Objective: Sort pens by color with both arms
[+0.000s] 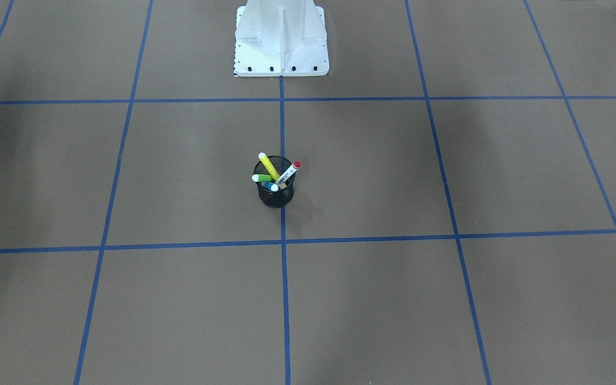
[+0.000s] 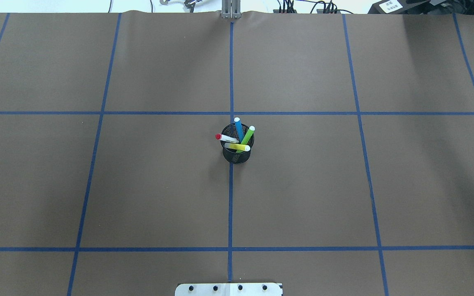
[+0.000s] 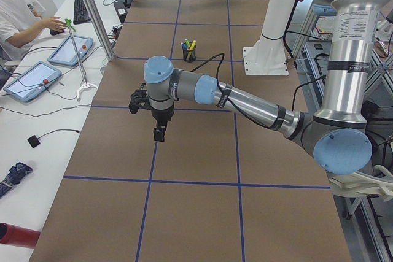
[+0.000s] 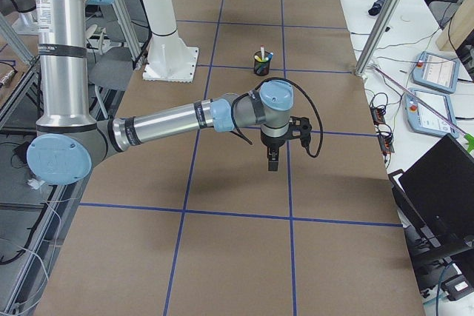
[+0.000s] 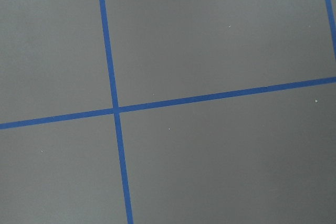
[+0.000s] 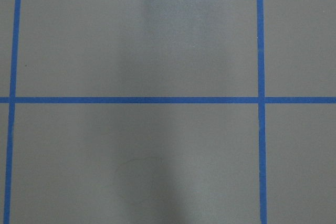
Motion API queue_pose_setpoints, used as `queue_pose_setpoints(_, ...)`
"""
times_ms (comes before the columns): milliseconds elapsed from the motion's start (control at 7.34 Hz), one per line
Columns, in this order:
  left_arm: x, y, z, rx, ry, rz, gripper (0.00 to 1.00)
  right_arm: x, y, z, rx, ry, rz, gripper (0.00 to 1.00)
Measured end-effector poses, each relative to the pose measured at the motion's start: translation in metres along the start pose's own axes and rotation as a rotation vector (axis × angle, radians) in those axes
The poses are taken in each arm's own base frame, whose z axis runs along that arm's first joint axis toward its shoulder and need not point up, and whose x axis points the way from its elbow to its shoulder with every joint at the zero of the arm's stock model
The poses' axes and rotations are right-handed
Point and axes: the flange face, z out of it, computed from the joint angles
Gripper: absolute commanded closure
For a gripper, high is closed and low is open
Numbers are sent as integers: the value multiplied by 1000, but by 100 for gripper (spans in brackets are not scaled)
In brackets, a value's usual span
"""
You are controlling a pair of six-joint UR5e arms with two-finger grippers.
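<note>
Four pens stand together in a black mesh cup (image 2: 237,155) at the table's middle: a blue pen (image 2: 239,128), a green pen (image 2: 247,137), a yellow pen (image 2: 237,146) and a white pen with a red cap (image 2: 226,138). The cup also shows in the front view (image 1: 276,197). My left gripper (image 3: 159,133) hangs above the table, well short of the cup, at the table's left end. My right gripper (image 4: 272,162) hangs likewise at the right end. Each shows only in a side view, so I cannot tell whether it is open or shut. Both wrist views show only bare table.
The brown table (image 2: 159,185) is marked by blue tape lines (image 2: 231,205). The white mounting base (image 1: 281,43) stands at the robot's edge. An operator (image 3: 18,16) with tablets sits beyond the far edge. A laptop (image 4: 444,190) lies off the table.
</note>
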Motion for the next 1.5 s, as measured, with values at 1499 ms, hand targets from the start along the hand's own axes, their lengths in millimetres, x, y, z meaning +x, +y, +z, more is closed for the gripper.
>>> queue_pose_setpoints(1499, 1, 25, -2, -4, 2, -2, 1, -6, 13, 11, 9, -23, -54, 1)
